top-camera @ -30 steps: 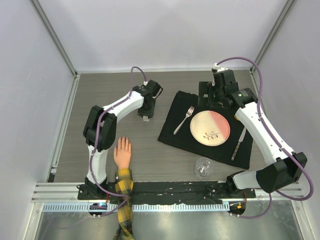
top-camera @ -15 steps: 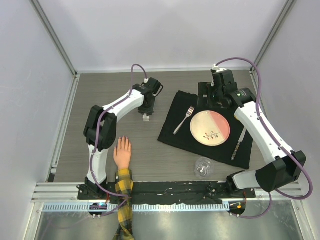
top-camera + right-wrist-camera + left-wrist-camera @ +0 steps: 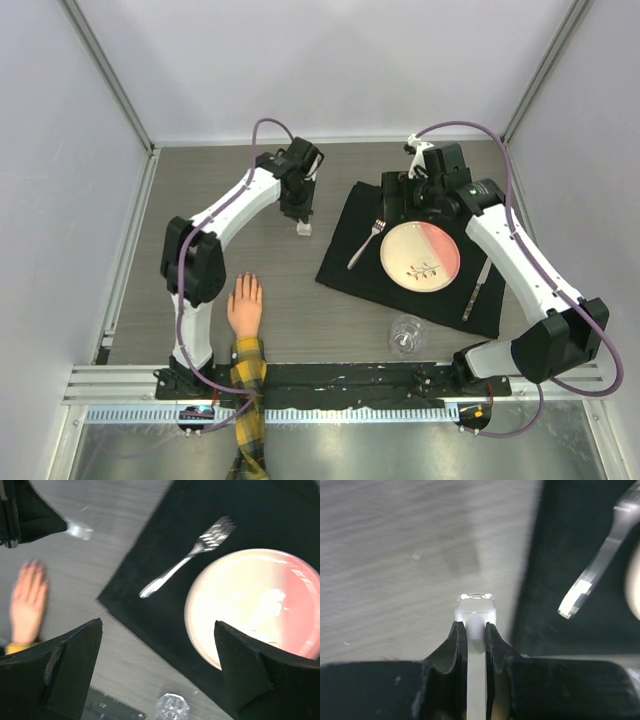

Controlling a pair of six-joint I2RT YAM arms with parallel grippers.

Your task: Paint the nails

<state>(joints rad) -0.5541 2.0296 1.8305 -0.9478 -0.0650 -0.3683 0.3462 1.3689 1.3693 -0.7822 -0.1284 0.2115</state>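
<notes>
Left arm (image 3: 225, 215) rises from its base at the near edge, bends at the elbow and stretches far and to the right, wrist turned down toward the surface. Left gripper (image 3: 475, 627) is pinched tight on a small clear object (image 3: 476, 611). Right arm (image 3: 510, 255) folds at its elbow on the near right and reaches far and leftward, its wrist high. Right gripper (image 3: 157, 625) hangs with jaws spread wide, holding nothing.

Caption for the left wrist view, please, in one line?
Left gripper shut on a small clear object, grey table beneath, black mat alongside.
</notes>
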